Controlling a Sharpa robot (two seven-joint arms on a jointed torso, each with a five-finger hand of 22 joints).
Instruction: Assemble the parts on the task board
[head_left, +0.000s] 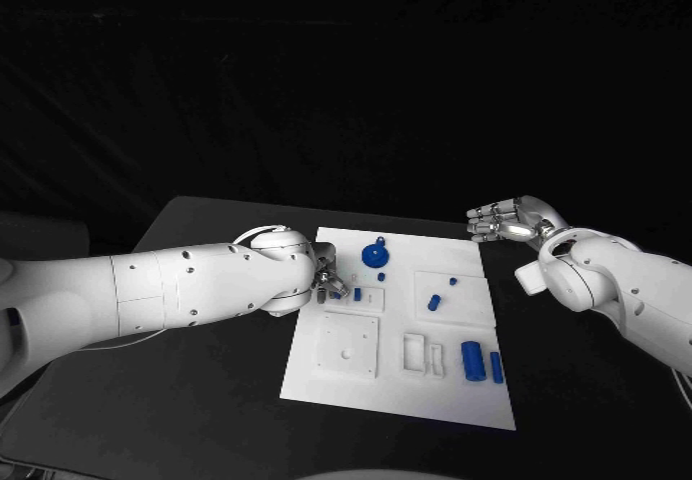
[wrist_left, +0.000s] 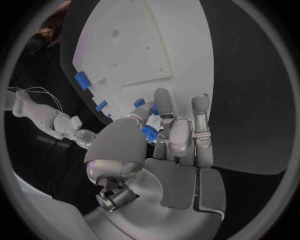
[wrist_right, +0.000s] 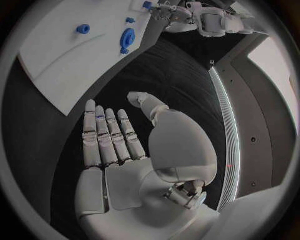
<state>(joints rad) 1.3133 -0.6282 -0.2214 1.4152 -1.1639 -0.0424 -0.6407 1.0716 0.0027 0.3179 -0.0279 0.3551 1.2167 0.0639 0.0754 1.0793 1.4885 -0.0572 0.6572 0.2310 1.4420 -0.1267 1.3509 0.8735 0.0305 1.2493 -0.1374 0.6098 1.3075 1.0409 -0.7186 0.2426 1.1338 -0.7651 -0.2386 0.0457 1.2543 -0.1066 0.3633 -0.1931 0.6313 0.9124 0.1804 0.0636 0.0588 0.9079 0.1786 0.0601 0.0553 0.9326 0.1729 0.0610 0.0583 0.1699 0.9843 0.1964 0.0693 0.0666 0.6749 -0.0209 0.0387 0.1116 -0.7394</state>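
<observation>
Fingers of the left hand (wrist_left: 164, 131) pinch a small blue part (wrist_left: 150, 134) at the white board's (head_left: 454, 400) left edge; its long axis is hidden. Off the board's far right corner, the right hand (wrist_right: 125, 145) hovers flat, fingers straight, side by side, holding nothing.

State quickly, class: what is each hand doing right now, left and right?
Left hand: pinching a small blue part over the task board.
Right hand: open, fingers straight, holding nothing, off the board.

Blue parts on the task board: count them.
8 visible: round part at top, two at the left hand, two small ones mid-right, small one, two cylinders lower right. Others may be hidden.
</observation>
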